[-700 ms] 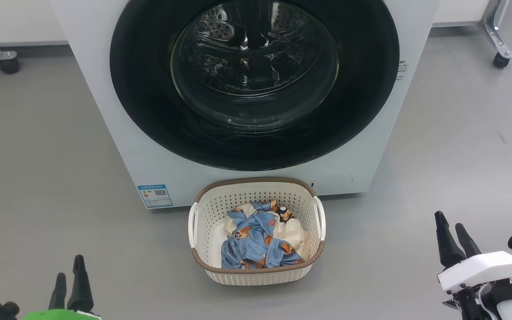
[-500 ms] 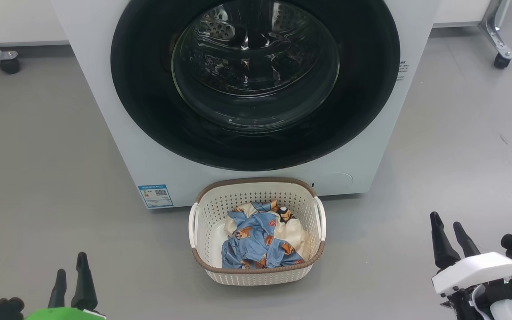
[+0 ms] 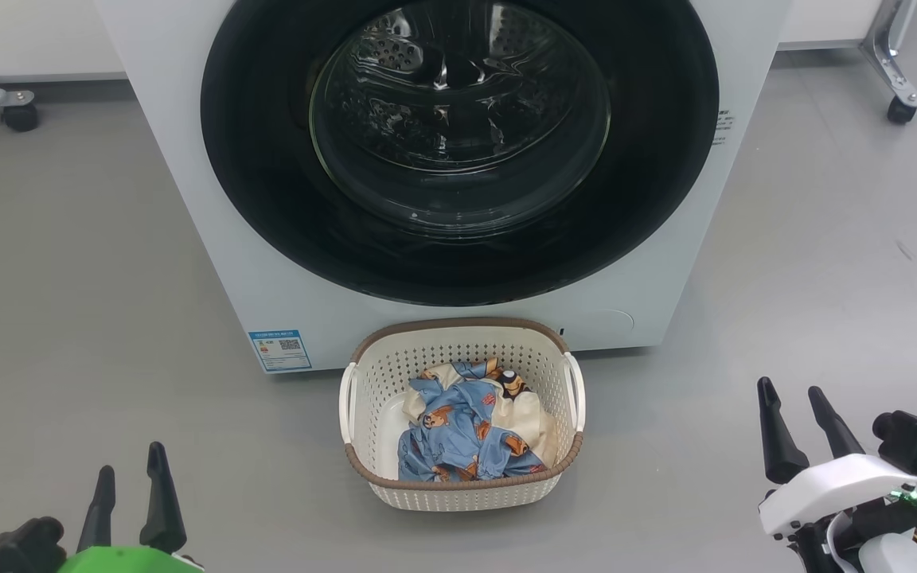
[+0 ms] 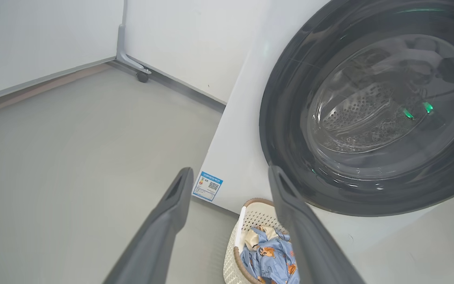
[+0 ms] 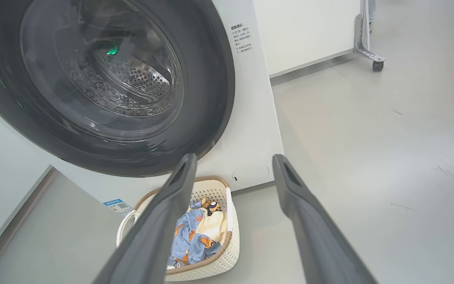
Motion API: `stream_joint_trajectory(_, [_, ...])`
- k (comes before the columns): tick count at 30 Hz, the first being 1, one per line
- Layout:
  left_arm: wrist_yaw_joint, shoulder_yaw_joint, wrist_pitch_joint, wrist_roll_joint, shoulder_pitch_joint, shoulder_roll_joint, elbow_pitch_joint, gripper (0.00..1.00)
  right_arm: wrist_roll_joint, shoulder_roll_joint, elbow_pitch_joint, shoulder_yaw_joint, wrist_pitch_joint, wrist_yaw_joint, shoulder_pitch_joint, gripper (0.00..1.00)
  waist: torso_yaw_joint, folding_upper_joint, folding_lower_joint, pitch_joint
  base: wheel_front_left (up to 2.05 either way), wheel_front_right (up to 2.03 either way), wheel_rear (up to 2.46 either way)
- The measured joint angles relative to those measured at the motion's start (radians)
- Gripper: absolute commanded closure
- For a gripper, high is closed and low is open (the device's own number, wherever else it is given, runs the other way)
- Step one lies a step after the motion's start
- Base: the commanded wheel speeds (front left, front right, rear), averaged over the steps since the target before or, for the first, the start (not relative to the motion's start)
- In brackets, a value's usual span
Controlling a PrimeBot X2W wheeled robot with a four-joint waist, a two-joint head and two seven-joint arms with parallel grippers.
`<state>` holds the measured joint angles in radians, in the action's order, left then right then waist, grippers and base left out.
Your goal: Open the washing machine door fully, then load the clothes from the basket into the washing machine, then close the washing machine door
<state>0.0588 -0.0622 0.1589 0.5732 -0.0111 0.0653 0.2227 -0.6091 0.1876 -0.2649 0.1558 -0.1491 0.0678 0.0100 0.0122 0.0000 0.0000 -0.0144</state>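
Glossy round washing machine door [image 3: 267,199]; perforated plastic basket [image 3: 458,350].

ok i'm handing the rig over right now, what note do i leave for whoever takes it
left gripper: open, empty, low on the robot's left, touching nothing.
right gripper: open, empty, low on the right, touching nothing.
washing machine door: shut on the washing machine.
clothes: bundled in the basket, which stands on the floor just in front of the machine.
Done: nothing yet.
Left: open the door fully, load the clothes, close the door.
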Motion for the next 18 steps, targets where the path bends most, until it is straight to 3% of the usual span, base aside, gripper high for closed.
stream_joint_trajectory(18, [-0.002, 0.0, 0.052, -0.282, 0.001, -0.002, -0.027, 0.0, 0.268, 0.003, 0.007, 0.018, -0.055, -0.007, 0.001, 0.0, -0.003, 0.0, 0.0, 0.002, 0.0, 0.0, 0.0])
